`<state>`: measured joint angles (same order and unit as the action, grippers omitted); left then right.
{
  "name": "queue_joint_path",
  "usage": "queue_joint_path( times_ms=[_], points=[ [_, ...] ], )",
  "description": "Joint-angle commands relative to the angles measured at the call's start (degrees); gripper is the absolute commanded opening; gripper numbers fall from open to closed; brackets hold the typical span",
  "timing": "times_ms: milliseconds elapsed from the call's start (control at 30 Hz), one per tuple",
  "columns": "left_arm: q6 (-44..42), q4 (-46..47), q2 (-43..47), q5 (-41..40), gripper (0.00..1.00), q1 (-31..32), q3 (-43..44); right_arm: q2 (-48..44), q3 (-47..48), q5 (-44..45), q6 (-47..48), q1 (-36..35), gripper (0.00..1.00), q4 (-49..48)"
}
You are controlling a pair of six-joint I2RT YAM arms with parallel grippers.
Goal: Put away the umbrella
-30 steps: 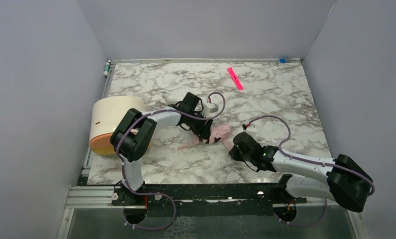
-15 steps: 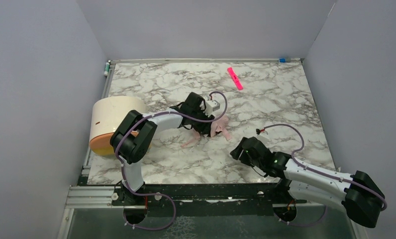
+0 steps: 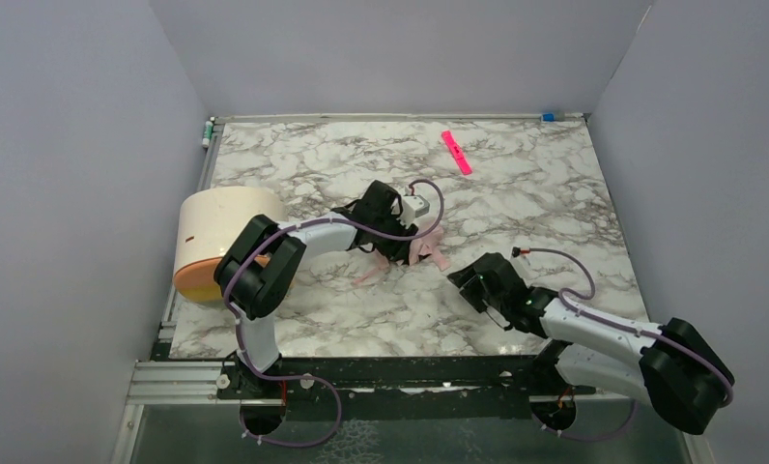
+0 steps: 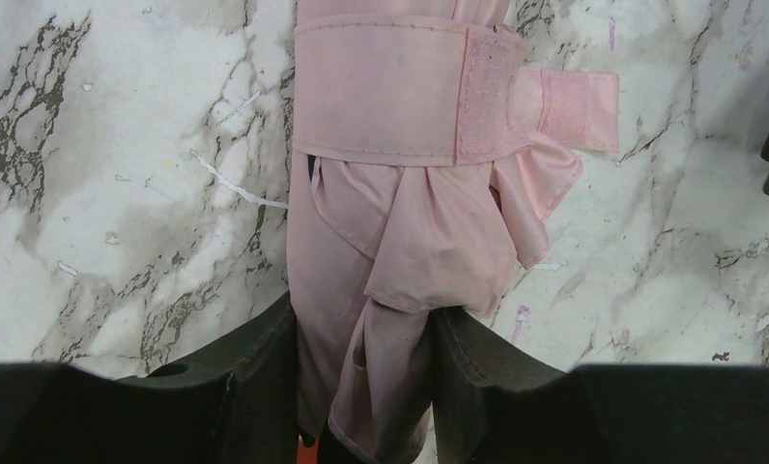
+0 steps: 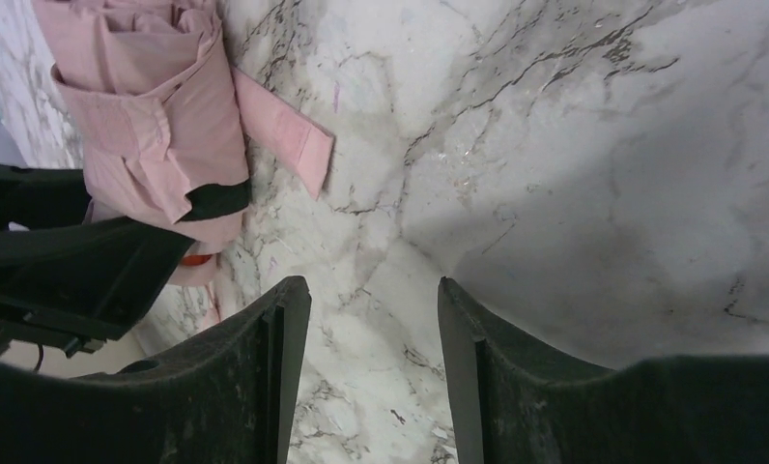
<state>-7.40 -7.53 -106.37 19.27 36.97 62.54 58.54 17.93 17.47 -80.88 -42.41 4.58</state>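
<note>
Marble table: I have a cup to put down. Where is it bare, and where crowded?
Bare: the far left stretch between the cream cylinder and the bright pink strip; the far right, between that strip and the wall. Crowded: the middle, where the left pincer grips the umbrella and the open right pincer sits beside it.

The umbrella [image 3: 429,247] lies on the table [image 3: 526,193] within the left gripper [image 3: 401,253], the right gripper [image 3: 464,278] near (not touching) on its right.

The marble table [image 3: 294,164] bears umbrella [image 3: 425,249], pink strip [image 3: 456,152], cream cylinder [image 3: 216,232].
</note>
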Motion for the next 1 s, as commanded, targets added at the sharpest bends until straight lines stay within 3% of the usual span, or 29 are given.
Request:
queue_joint_path(
  times_ms=[0, 567, 833, 967],
  points=[
    [-2.16, -7.46, -3.63, -8.9, 0.0, 0.03, -3.48, 4.29, -0.46, -4.31, -5.41, 3.63, 0.56, -6.17],
    [-2.68, -7.85, -3.51, -9.87, 0.0, 0.54, -3.39, 21.87, 0.69, -10.84, -14.98, 6.95, 0.55, -14.12],
    [-2.86, -7.88, -3.49, -9.86, 0.0, 0.56, -3.48, 25.28, 1.56, -3.09, -13.46, 8.23, 0.55, -13.61],
    [-2.97, -7.89, -3.57, -9.86, 0.0, 0.56, -3.39, 26.97, -0.42, -3.3, -10.22, 10.57, 0.55, -21.03]
  ],
)
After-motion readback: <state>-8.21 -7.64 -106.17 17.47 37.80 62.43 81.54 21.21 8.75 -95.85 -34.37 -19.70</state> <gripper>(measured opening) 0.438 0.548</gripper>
